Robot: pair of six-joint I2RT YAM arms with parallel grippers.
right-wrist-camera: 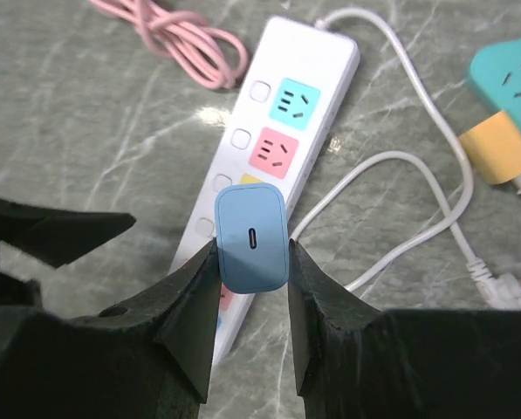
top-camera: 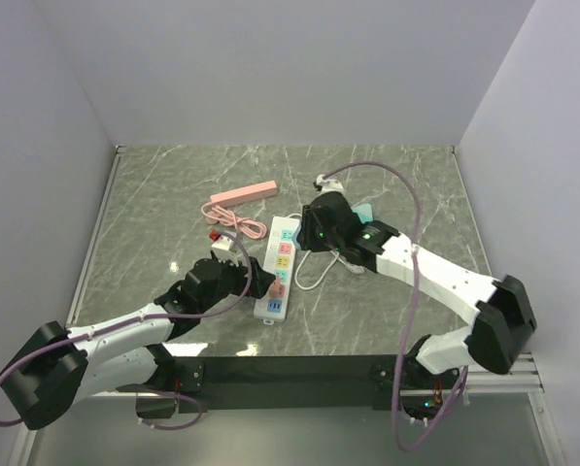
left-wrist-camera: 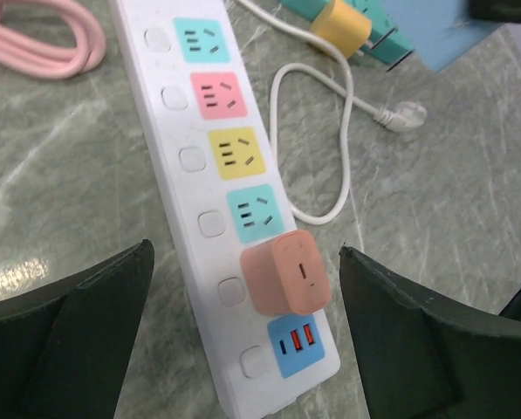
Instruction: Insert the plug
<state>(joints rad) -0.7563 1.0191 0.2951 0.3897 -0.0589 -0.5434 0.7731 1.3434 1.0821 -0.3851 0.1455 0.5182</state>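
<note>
A white power strip (top-camera: 279, 264) with coloured sockets lies mid-table. A salmon-pink plug (left-wrist-camera: 288, 272) sits in the socket beside the blue USB panel (left-wrist-camera: 297, 343) at the strip's near end (left-wrist-camera: 168, 131). My left gripper (left-wrist-camera: 245, 253) is open, one finger on each side of that plug and touching nothing. My right gripper (right-wrist-camera: 252, 249) is shut on a light-blue plug (right-wrist-camera: 251, 234), USB port facing the camera, held above the strip (right-wrist-camera: 321, 61) around its yellow socket. In the top view the left gripper (top-camera: 255, 282) is at the near end and the right gripper (top-camera: 309, 233) hovers by the far half.
The strip's white cord (top-camera: 314, 272) loops on the table to its right. A teal adapter with a yellow plug (right-wrist-camera: 503, 144) lies further right. A coiled pink cable (top-camera: 233, 218) and a pink bar (top-camera: 243, 194) lie behind the strip, left.
</note>
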